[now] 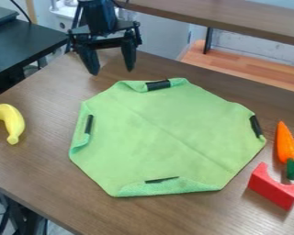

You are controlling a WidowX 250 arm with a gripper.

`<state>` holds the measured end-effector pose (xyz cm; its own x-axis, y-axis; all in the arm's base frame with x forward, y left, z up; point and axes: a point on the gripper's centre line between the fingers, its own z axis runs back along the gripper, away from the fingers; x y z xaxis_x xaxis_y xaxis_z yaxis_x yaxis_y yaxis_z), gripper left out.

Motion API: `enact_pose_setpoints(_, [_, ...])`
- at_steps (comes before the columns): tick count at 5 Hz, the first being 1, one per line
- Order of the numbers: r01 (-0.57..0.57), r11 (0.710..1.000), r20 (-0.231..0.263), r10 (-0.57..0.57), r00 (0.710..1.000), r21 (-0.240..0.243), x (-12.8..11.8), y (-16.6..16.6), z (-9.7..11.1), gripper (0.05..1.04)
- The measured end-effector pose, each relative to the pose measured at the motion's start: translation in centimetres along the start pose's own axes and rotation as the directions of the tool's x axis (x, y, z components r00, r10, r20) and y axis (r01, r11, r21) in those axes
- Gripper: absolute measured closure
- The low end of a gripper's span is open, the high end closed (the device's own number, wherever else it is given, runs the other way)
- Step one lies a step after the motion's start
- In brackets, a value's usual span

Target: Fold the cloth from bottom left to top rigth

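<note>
Jaws spread, nothing between them; gripper (112,72) beyond green cloth (161,133), laid flat, corners (192,185) turned in at black strips (158,85), presumably for easier pinching

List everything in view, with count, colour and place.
Cloth: one, green, mid-table, edges folded in
Strips: four, black, on the folded edges
Banana: one, yellow, left of the cloth
Carrot: one, orange with green top, right of the cloth
Notched block: one, red, below the carrot
Table: one, brown, under these
Second table: one, black, upper left
Board: one, brown, upper right
Robot arm: one, black, top edge
Gripper: one, black, beyond the cloth, fingers apart
</note>
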<state>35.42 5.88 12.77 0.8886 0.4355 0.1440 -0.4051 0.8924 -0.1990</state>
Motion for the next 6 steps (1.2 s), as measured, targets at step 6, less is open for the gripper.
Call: enact_pose_setpoints(6, [-0.04,0.962,0.084,0.018,0.996,0.269,-0.4,3.8,-7.5,0.083])
